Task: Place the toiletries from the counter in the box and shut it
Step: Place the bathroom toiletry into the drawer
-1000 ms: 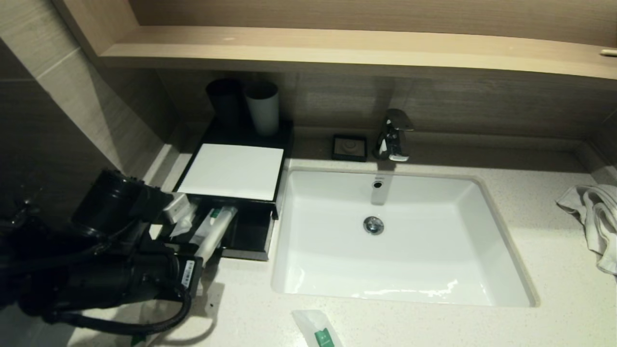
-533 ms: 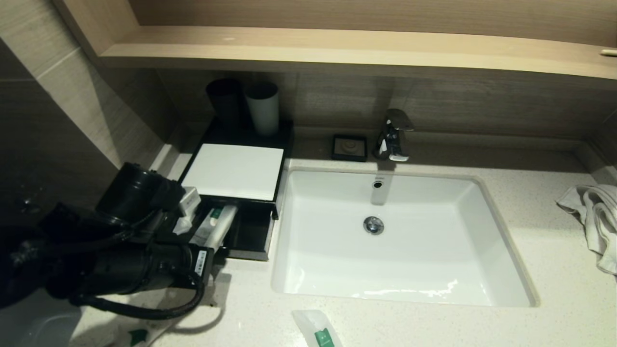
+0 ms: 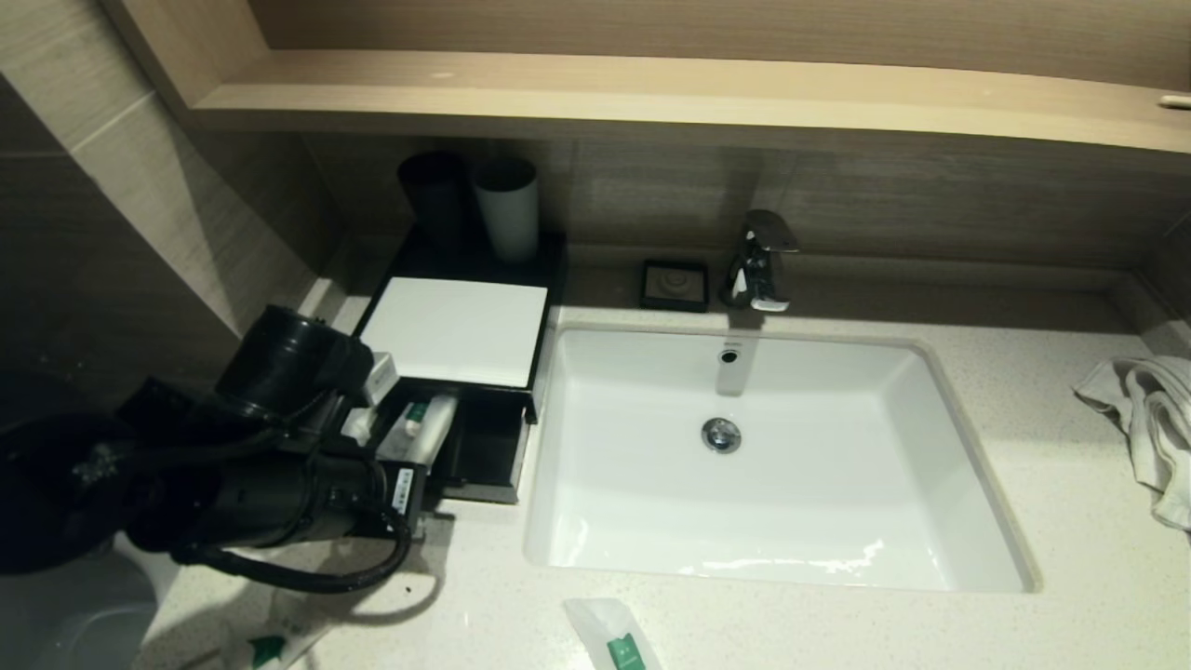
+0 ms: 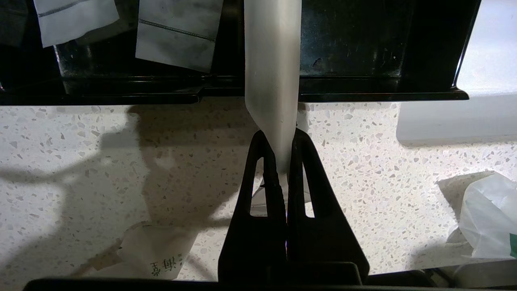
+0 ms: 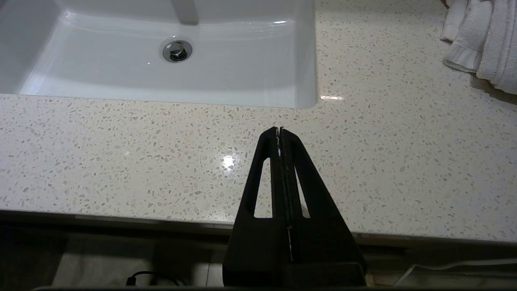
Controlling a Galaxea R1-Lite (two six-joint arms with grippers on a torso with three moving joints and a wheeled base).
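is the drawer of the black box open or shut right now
Open. The drawer sticks out in front of the box, and sachets lie in it. The left gripper holds one long packet reaching over its front edge.

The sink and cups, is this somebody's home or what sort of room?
Most likely a hotel bathroom vanity: a white sink with a chrome tap set in a stone counter, two cups on a black box, and wrapped guest toiletries.
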